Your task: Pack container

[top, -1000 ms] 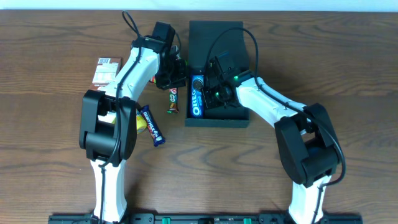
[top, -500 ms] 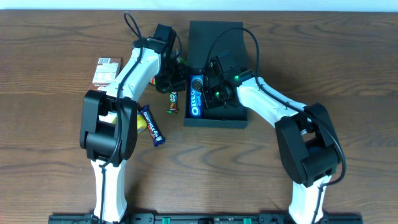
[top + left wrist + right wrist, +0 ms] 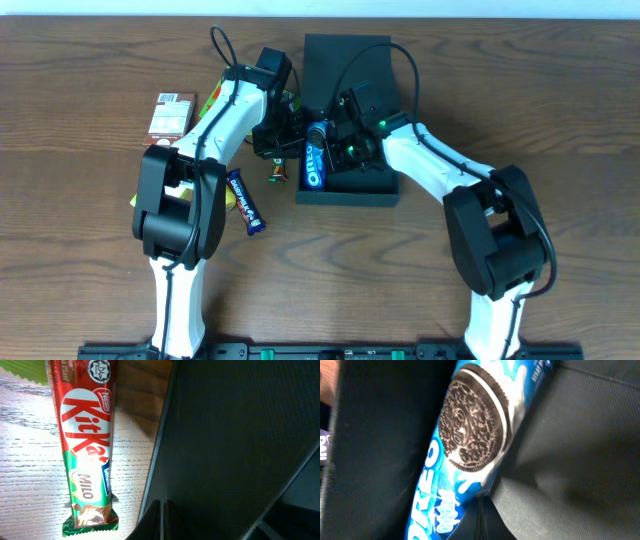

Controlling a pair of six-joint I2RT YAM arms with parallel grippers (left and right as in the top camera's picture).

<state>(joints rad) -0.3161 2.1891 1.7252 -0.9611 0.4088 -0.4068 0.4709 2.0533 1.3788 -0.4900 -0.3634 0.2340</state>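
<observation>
On a dark wood bench [image 3: 80,250], seen from above, L to R. Far left lies a red-and-white snack carton [image 3: 170,113], well apart from the action. Nearer centre, a dark blue choc bar [image 3: 245,201] sits beside the left arm's base link.

Next is a KitKat Milo bar [image 3: 279,168], lying just beside the container's left wall. The wrist view shows it flat on the wood and untouched.

The left pincer [image 3: 292,128] is clenched, w/ its tips at the rim of that wall. Whether they nip the rim or only rest against it can't be told.

The container [image 3: 345,192], a dark box, sits mid-bench w/ its flap lid [image 3: 340,65] thrown back, away from the arms. Inside, an Oreo pack [image 3: 316,165] lies lengthwise along the left wall.

The right pincer [image 3: 335,145] is down in the box, also clenched and grasping nothing. Its tips are against the Oreo pack's side.

Likely step is seating the Oreo snug to the wall so other snacks fit. To do it well:
- Push low on the pack, slow and sideways, so it doesn't ride up or get crushed.
- Brace the wall w/ the left arm so the box doesn't skid.
- Lift the right arm straight up and clear before fetching the KitKat.
</observation>
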